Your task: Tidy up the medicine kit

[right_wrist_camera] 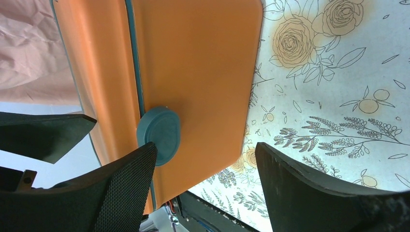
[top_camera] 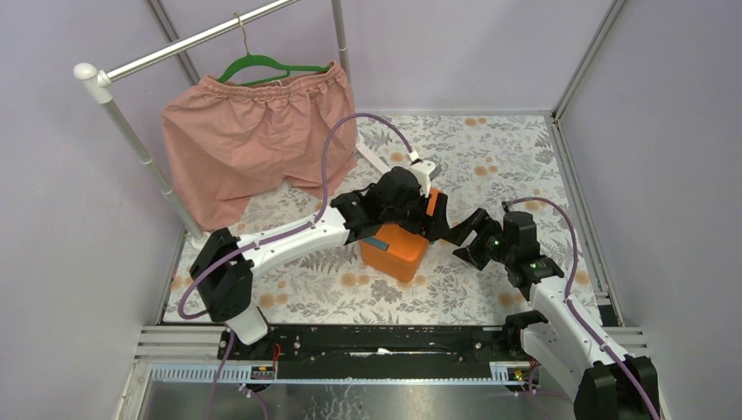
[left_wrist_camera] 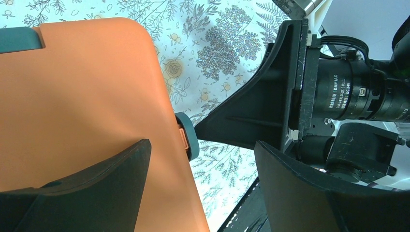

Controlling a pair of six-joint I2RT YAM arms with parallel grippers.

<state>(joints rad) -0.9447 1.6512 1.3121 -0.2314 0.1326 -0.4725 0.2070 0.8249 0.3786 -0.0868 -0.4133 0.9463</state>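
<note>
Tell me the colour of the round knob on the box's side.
Dark teal knob on an orange box; clearest in the right wrist view.

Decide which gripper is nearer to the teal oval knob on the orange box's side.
Right. The right gripper is beside the orange box, one fingertip at the teal knob, touching or nearly. The left gripper hangs over the box's top, farther from it.

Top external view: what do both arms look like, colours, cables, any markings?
The left arm and right arm have white link shells with black joints and wrists. A purple cable loops off each. Small green lights glow on the right arm. The fingers are black wedges, mesh-textured in the right wrist view. A black motor in the left wrist view reads DAMIAO.
</note>
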